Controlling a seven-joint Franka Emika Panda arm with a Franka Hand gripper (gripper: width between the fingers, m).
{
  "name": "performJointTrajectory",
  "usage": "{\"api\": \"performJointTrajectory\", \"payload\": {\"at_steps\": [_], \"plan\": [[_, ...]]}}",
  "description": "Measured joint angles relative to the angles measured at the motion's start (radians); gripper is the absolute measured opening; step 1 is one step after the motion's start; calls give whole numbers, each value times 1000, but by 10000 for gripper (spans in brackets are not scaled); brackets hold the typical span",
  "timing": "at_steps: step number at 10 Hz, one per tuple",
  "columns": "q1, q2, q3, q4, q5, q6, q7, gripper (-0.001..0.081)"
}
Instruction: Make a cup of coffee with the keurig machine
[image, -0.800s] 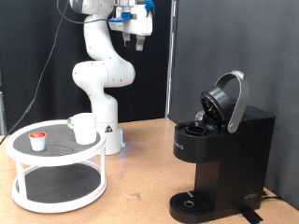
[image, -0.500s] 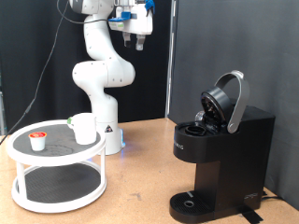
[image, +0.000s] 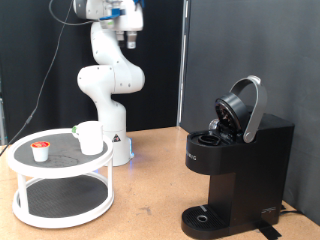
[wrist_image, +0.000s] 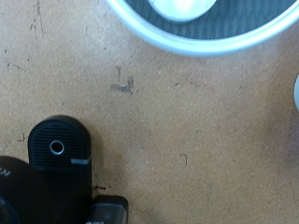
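Standing at the exterior view's right on the tabletop (image: 150, 185): the keurig machine (image: 238, 160), lid tilting open and back. Sitting at the exterior view's left: a two-tier round stand (image: 62, 178), carrying the cup (image: 90, 137) on its upper shelf, with a small pod (image: 40, 150) lying left of the cup and apart from it. Rising behind the stand, between stand and machine: the robot arm (image: 108, 75). Hanging high near the top, well above everything: the gripper (image: 128, 40), fingers probably pointing down.
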Motion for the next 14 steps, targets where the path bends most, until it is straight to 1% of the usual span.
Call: {"api": "performJointTrajectory", "payload": {"at_steps": [2, 3, 4, 6, 8, 9, 12, 13, 14], "plan": [[-19, -20, -55, 1, -22, -38, -46, 734], [-21, -24, -65, 3, -22, -53, -55, 734], [-21, -23, -65, 2, -21, -53, -55, 734], [-20, -19, -79, 7, -21, -107, -102, 734], [-23, -14, -132, 17, -32, -120, -157, 734], [-24, -6, -164, 29, -54, -130, -204, 734], [-1, 64, -270, 107, -108, -185, -469, 734], [1, 90, -301, 134, -114, -188, -518, 734], [-2, 108, -325, 154, -119, -174, -526, 734]]}}
